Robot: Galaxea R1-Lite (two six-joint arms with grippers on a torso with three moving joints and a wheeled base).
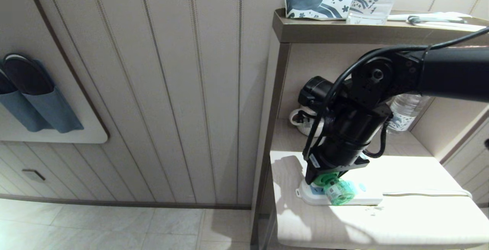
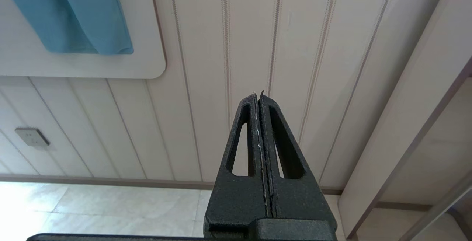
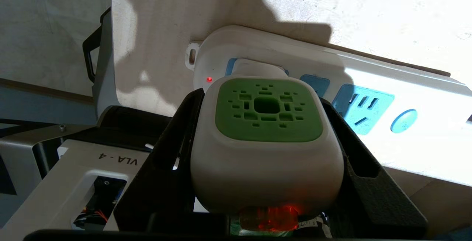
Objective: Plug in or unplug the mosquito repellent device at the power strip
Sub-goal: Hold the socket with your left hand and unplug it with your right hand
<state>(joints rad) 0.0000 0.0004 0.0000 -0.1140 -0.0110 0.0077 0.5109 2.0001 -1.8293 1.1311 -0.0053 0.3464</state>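
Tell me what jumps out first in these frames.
The right gripper has its fingers clamped on the mosquito repellent device, which is seated in the end socket of the power strip on the sunlit shelf. A small red light glows beside that socket.

Hard sunlight from the right of the head frame washes out the worktop (image 1: 401, 219) and power strip (image 3: 413, 138); my right arm (image 1: 450, 74) throws a sharp dark shadow. The wall stays evenly lit and crisp.
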